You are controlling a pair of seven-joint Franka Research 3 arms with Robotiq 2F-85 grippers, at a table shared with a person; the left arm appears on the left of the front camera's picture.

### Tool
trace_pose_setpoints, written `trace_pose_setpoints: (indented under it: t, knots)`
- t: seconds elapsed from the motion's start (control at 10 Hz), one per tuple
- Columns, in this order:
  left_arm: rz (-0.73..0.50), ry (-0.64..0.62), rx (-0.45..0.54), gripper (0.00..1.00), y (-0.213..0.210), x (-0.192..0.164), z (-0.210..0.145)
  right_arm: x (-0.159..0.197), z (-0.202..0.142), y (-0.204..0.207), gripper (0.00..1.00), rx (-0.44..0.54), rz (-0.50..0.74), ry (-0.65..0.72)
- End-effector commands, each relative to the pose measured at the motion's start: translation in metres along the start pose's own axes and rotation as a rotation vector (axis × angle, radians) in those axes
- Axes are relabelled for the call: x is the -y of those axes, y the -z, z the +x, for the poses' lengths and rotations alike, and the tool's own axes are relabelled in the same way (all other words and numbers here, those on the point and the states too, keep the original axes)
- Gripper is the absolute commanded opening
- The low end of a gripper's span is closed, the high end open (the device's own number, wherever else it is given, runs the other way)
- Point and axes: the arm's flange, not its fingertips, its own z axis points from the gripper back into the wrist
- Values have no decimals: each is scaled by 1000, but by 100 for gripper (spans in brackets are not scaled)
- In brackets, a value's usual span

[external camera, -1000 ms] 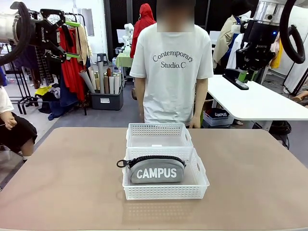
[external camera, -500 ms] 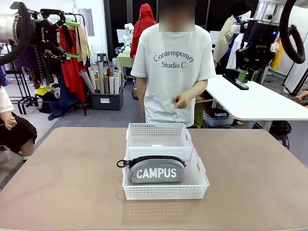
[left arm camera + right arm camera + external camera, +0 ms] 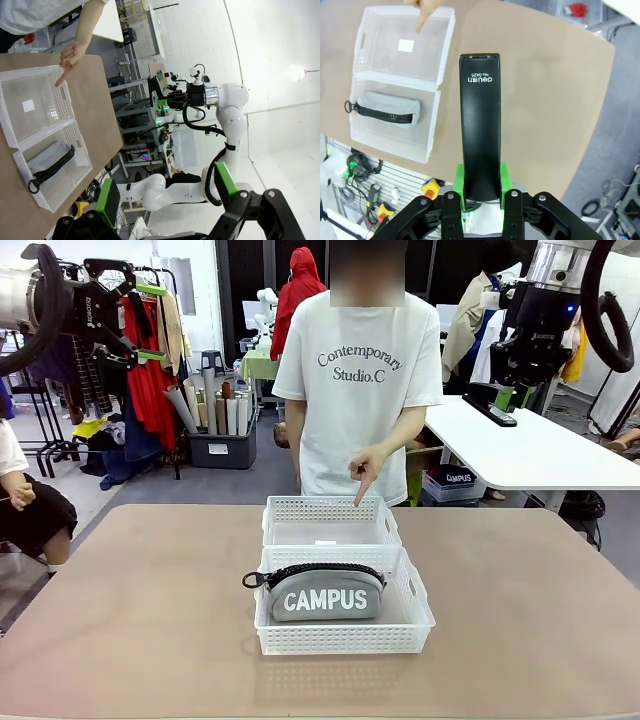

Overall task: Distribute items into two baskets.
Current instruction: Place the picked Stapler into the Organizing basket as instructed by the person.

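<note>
The grey "CAMPUS" pouch (image 3: pixel 325 592) lies in the near white basket (image 3: pixel 340 638). Behind it, touching, stands the far basket (image 3: pixel 330 508), holding only a small white label. A person's hand (image 3: pixel 366 468) points a finger down at the far basket's back rim. My right gripper (image 3: pixel 513 392) hangs high at the upper right, shut on the black stapler (image 3: pixel 490 403). In the right wrist view the stapler (image 3: pixel 480 125) sticks out from my right gripper (image 3: pixel 480 200), above the table, beside both baskets (image 3: pixel 447 45) and the pouch (image 3: pixel 385 112). My left gripper (image 3: pixel 152 322) is raised at the upper left, open.
The person stands at the table's far edge, behind the baskets. Brown tabletop (image 3: pixel 520 620) stretches wide on both sides of the baskets. In the left wrist view, my open left gripper (image 3: pixel 167 195) looks from afar at the baskets (image 3: pixel 62 107) and the pointing hand (image 3: pixel 70 55).
The person's hand rose from their side, came forward, and now points down at the far basket. Neither arm has moved.
</note>
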Motion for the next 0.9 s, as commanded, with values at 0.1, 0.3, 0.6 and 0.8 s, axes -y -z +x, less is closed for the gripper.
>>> trace_pose_setpoints:
  t: [0.1, 0.3, 0.6, 0.8]
  knots:
    - [1, 0, 1, 100, 0, 1, -2, -1, -3, -1, 0, 8, 0, 0]
    - [1, 0, 1, 100, 0, 1, -2, -1, -3, -1, 0, 8, 0, 0]
    - [1, 0, 1, 100, 0, 1, -2, -1, -3, -1, 0, 8, 0, 0]
    - [1, 0, 1, 100, 0, 1, -2, -1, -3, -1, 0, 8, 0, 0]
